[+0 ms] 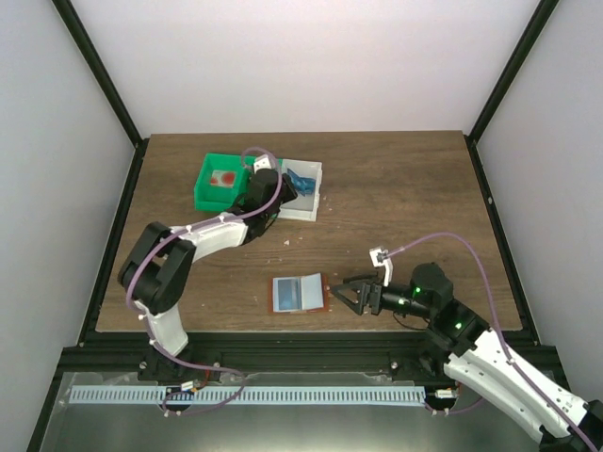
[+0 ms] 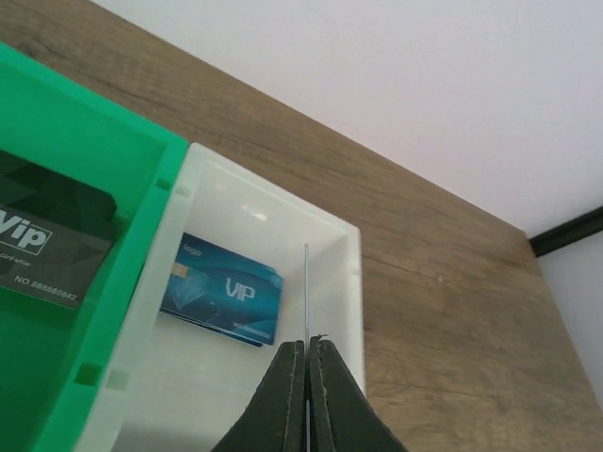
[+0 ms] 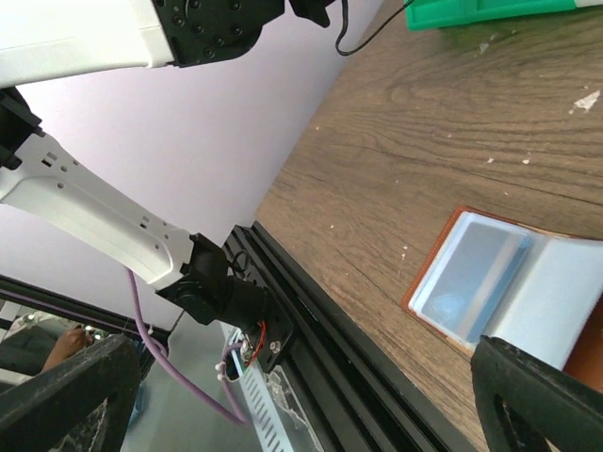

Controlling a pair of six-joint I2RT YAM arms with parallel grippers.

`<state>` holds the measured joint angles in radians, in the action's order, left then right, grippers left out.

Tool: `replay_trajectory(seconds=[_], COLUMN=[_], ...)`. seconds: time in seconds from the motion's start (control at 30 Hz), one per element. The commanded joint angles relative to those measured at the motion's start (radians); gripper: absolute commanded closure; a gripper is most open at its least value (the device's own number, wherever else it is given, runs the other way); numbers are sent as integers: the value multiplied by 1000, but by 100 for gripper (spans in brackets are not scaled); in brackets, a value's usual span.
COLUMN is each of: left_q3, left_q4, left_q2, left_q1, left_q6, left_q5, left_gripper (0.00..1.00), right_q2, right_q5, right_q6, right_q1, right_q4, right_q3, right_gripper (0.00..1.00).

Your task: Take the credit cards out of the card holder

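Left wrist view: the left gripper [image 2: 307, 345] is clenched tight on a thin card [image 2: 306, 282]. The card is seen edge-on as a fine upright line rising from between the black fingers, over the white bin [image 2: 350, 273]. A blue VIP card [image 2: 224, 290] lies flat and face up on that bin's floor. The green bin [image 2: 141, 217] stands wall to wall with the white one and holds a black VIP card [image 2: 47, 240].

In the top external view the card holder [image 1: 298, 293] lies opened flat on the wooden table [image 1: 405, 207] near the front edge, well apart from both bins. The right gripper [image 1: 335, 295] is well above the table, just to the holder's right. Its jaws are spread with nothing between them, and its tips point at the orange-brown rim; contact cannot be told.

The right wrist view shows its fingers [image 3: 66, 395] wide apart at the lower corners, with the holder's pale lining facing up just beyond the right-hand finger. One pocket shows a grey-blue panel [image 3: 471, 278]; whether it is a card is unclear.
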<state>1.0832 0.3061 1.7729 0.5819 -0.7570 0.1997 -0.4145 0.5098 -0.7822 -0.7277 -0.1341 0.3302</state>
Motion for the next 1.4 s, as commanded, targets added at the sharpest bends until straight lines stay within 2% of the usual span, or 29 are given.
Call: replay_trajectory(seconds=[0.0,0.17,0.53,0.7,1.17,1.37], left_q3=[39,85,179,193,252,288], left_q4=[99,135,150,186,185,136], left_q2=[71,142,268,312,393,417], left_q1=[-6,-7,-18,-50,-53,-53], left_q6=[-9,43,95,78,101,135], left_q5=[65,122,146,71,9,11], left_gripper=[100,100,100,100,100,93], right_q2=[28,39,99,118,118,113], right_q5=[-43,-57,-101,-110,-141,-121], right_q6=[18,29,46,31,56,67], right_q1=[4,3,3,3,2,3], right_q4=[-91,-133,-256,-265,-287,-278], right_q3=[43,66,102,104,112,109], right_gripper=[2,2,2,2,0,0])
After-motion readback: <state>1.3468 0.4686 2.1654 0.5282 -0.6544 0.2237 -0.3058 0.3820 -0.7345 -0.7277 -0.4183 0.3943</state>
